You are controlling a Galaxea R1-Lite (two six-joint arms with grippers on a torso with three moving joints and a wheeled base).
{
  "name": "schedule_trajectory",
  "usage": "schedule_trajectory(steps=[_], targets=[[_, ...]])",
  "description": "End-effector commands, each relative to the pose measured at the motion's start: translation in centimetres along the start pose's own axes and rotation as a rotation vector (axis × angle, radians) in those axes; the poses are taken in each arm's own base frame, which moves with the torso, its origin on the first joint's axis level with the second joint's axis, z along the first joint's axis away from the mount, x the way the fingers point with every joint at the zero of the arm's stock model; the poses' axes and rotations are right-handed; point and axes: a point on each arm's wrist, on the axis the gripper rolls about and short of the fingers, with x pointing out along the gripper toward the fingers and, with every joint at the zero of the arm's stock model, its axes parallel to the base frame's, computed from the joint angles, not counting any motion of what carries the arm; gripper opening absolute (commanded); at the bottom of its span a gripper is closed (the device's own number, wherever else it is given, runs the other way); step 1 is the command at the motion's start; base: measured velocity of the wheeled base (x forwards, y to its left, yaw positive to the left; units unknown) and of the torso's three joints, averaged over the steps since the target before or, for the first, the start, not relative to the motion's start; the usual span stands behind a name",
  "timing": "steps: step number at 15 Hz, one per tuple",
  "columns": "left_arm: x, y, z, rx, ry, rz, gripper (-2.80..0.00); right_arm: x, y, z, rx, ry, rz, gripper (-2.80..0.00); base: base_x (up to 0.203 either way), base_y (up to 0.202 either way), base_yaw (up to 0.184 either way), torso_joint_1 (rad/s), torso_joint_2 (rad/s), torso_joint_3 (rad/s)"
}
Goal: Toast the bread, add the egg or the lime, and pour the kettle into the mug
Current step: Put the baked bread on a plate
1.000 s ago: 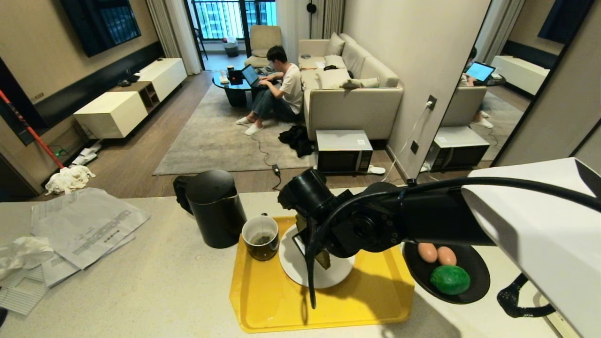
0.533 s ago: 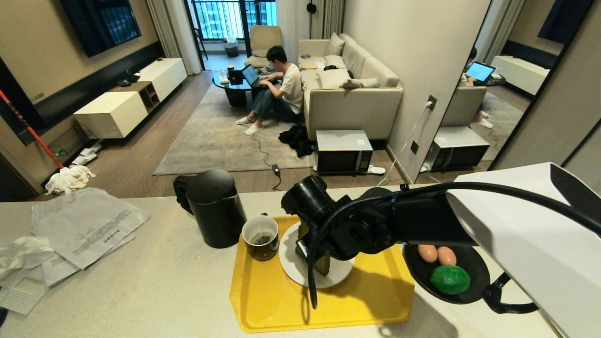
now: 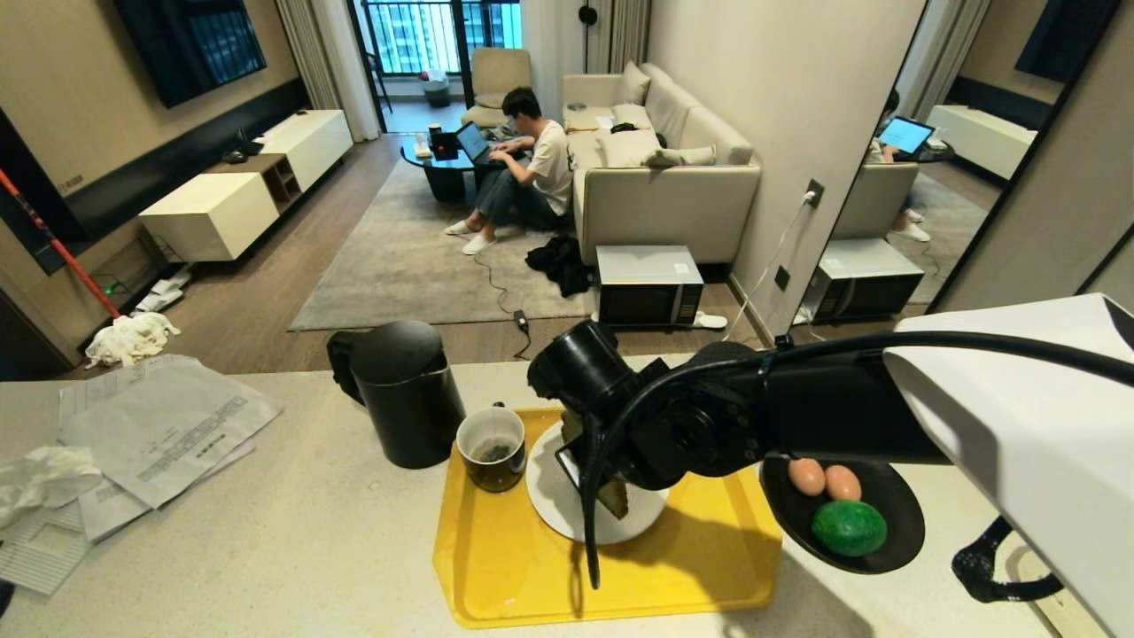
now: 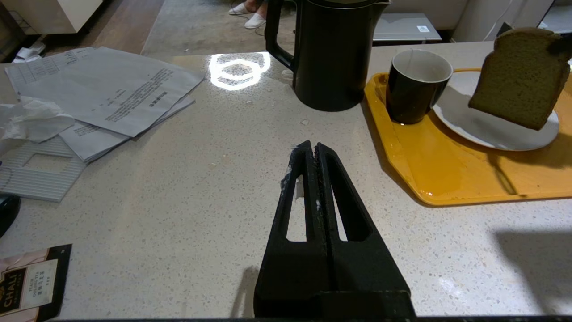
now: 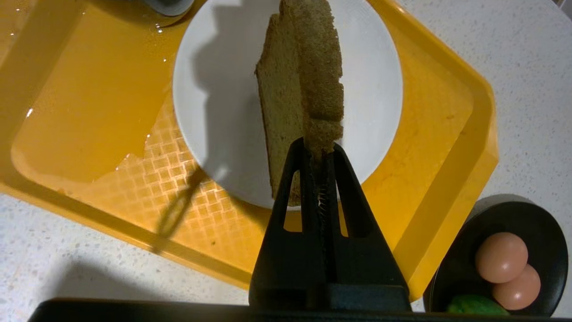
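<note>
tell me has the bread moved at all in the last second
Barely. The bread, held by the right gripper, dipped slightly toward the white plate, then came back up; it hangs above the plate about where it was.

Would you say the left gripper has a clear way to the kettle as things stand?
Probably yes: the left gripper sits shut over bare counter, nothing between it and the kettle, whose handle is clear of the mug.

Counter [image 4: 187, 188] speckled polished stone; tray [image 5: 89, 112] glossy yellow plastic; kettle [image 3: 403, 390] matt black; bread [image 5: 304, 89] porous, rough.
</note>
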Motion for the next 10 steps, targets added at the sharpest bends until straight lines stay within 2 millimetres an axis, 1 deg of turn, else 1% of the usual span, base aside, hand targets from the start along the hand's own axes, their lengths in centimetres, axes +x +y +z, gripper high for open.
schedule_trajectory(steps=[1,4,8,10], targets=[[0.0,0.0,0.0,0.0,-0.001,0.001,-2.8,-0.3,0.5,0.0,-0.008,-0.003,0.006,-2.8,0.0,0.0,0.0,0.0,0.0,0.0],[0.0,0.0,0.0,-0.002,-0.001,0.001,-2.8,0.6,1.0,-0.3,-0.019,0.013,0.007,-2.8,0.0,0.0,0.0,0.0,0.0,0.0],[0.0,0.0,0.0,0.0,-0.001,0.001,-2.8,0.8,1.2,-0.5,-0.022,0.02,0.025,-2.8,0.0,0.0,0.0,0.0,0.0,0.0],[0.0,0.0,0.0,-0.001,-0.001,0.001,-2.8,1.5,1.3,-0.9,-0.027,0.042,0.024,-2.8,0.0,0.0,0.0,0.0,0.0,0.0]])
